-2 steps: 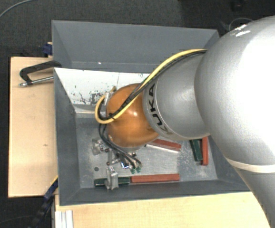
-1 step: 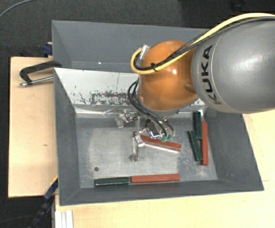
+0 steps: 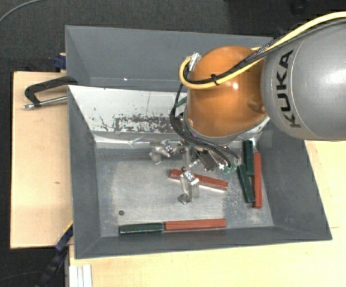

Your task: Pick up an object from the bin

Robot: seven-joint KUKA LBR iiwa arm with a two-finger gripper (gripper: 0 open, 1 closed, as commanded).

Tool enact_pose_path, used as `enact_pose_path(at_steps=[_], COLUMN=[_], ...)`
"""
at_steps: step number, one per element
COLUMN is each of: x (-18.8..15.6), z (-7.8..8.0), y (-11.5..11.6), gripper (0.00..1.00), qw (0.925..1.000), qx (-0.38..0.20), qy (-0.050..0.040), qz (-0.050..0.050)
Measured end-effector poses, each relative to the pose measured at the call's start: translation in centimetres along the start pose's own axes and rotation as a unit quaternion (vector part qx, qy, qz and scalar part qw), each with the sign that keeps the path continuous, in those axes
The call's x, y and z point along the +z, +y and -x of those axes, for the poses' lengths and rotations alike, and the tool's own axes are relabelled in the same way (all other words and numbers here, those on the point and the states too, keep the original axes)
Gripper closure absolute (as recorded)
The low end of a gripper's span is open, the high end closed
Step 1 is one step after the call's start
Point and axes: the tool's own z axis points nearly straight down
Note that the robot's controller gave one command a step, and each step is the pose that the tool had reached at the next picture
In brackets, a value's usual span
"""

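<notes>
Found the claw low over the middle of the bin, metal tip down close to the grey floor. Could not tell whether wide or narrow, with most of it tucked under the orange cover on the wrist.

Saw a short red stick just beside the tip. Lay flat, running left to right across the floor, with its left end showing to the left of the claw. Touching it or not, could not say.

Noted a small silvery lump up and to the left of the claw, near the foot of the back wall. Could not make out its kind.

Further right, found a green stick and a thin red stick lying side by side, both running back to front along the foot of the right wall.

Along the foot of the front wall, saw a dark green stick and a long red stick lying end to end, well apart from the claw. Also spotted a small dark dot on the floor towards the front left corner.

Above it all, saw the big grey arm reaching in from the right, with a yellow cable looping over the orange cover.
</notes>
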Motion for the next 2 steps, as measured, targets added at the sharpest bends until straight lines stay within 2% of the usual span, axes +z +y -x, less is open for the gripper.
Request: enact_pose_path(at_steps=[1,2], x=[3.1,14.0], z=[-4.2,-1.5], y=[-4.4,-10.7], gripper=[0.00,0.00], qw=[0.9993,0.9995], qx=[0.037,0.033], qy=[0.0056,0.0046], qz=[0.001,0.001])
